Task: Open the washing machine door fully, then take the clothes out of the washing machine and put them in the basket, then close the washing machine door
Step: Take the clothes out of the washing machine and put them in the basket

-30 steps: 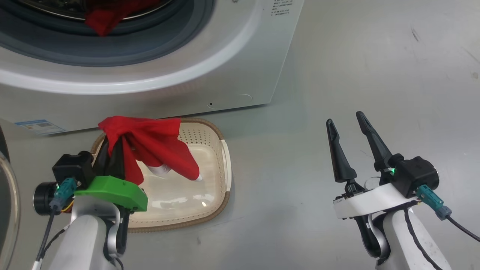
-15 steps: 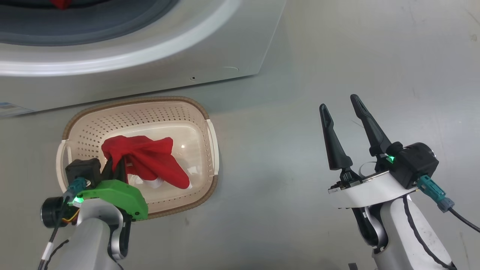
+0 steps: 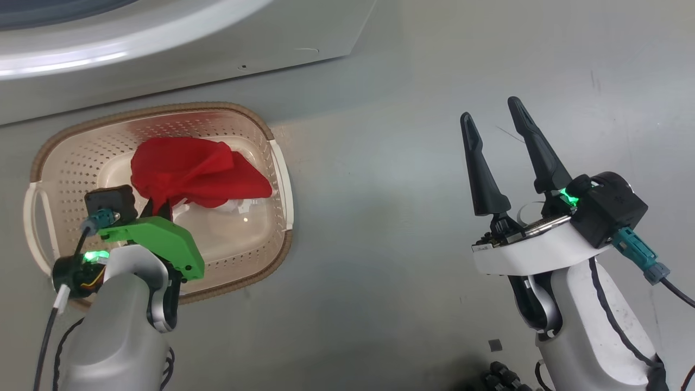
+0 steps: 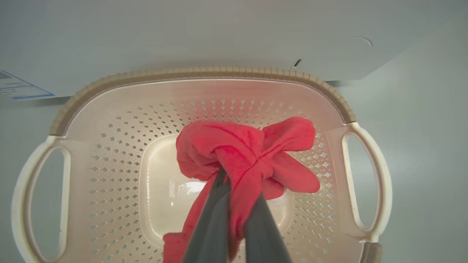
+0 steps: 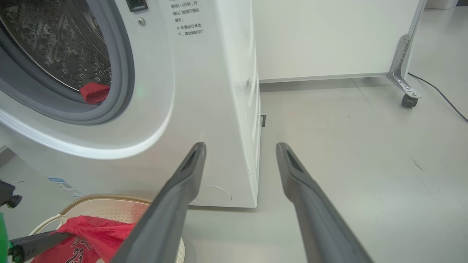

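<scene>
At the lower left of the head view, the left tool (image 3: 157, 203) had its two long dark fingers closed tight on a bright red fabric garment (image 3: 184, 168). The left wrist view showed a fold of the cloth pinched between the fingers (image 4: 214, 223) at the bottom centre. The garment hung bunched inside the cream oval plastic basket with a brown woven-look rim (image 3: 70, 157), at the middle left of the frame. I could not tell whether it touched the bottom.

At the lower right, the right tool (image 3: 490, 111) had its fingers spread wide and held nothing. It was above the grey floor (image 3: 380, 190), well apart from the basket.

Farther off, along the top left, the big white front-loading washing machine (image 3: 163, 49) stood just behind the basket. In the right wrist view its grey rubber seal (image 5: 126, 73) ringed the open drum at the upper left. A second piece of red cloth (image 5: 94, 92) lay at the drum's lip. Beyond, at the upper right, stood a white panel on a castor (image 5: 329, 36).
</scene>
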`<state>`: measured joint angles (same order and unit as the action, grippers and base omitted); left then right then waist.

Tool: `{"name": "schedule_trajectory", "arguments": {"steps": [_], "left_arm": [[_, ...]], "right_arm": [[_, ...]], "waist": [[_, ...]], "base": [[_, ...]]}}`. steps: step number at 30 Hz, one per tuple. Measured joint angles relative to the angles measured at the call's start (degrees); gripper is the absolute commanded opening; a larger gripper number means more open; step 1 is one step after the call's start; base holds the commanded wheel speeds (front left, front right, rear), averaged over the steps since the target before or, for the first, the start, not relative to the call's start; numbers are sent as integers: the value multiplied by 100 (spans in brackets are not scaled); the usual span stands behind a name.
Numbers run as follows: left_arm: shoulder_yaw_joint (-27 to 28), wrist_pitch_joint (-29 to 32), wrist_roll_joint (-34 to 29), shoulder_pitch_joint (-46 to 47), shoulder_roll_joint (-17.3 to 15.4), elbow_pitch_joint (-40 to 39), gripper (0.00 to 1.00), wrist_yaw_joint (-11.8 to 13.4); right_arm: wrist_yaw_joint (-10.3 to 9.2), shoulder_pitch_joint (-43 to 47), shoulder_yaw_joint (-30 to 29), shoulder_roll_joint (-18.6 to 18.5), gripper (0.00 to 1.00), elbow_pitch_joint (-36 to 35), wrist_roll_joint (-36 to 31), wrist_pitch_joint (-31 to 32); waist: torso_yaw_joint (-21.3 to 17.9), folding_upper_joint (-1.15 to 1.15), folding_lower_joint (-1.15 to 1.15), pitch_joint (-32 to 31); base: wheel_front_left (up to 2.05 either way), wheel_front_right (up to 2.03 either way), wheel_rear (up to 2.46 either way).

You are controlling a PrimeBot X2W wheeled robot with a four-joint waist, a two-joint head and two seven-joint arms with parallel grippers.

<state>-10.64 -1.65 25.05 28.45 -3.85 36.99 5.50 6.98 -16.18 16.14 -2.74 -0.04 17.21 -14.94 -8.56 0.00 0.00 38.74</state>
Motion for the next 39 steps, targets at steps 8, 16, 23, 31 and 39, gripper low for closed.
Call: {"name": "schedule_trajectory", "arguments": {"steps": [8,16,23,31,39], "left_arm": [[73,174,213,319,74,710,0,-10],[136,197,286,595,88,1162,100,-119],[138,-104,293,621,94,1484,100,-182],[13,-686,171,616,100,1611,100,-372],[-135,-1215,35,519,116,1563,100,-530]], "right_arm": [[1,-116,20,-3,100,19,33,0],[1,-180,40,-3,100,66,43,0],[1,-235,51,-4,100,158,86,0],[1,-234,-10,-7,100,263,83,0],[1,-172,-196,-7,100,466,-15,0]], "waist": [[-142,0,0,229],[-159,0,0,266],[-154,0,0,156],[-90,0,0,-90],[49,0,0,-476]], "base": [[0,0,0],[0,0,0],[0,0,0],[0,0,0],[0,0,0]]}}
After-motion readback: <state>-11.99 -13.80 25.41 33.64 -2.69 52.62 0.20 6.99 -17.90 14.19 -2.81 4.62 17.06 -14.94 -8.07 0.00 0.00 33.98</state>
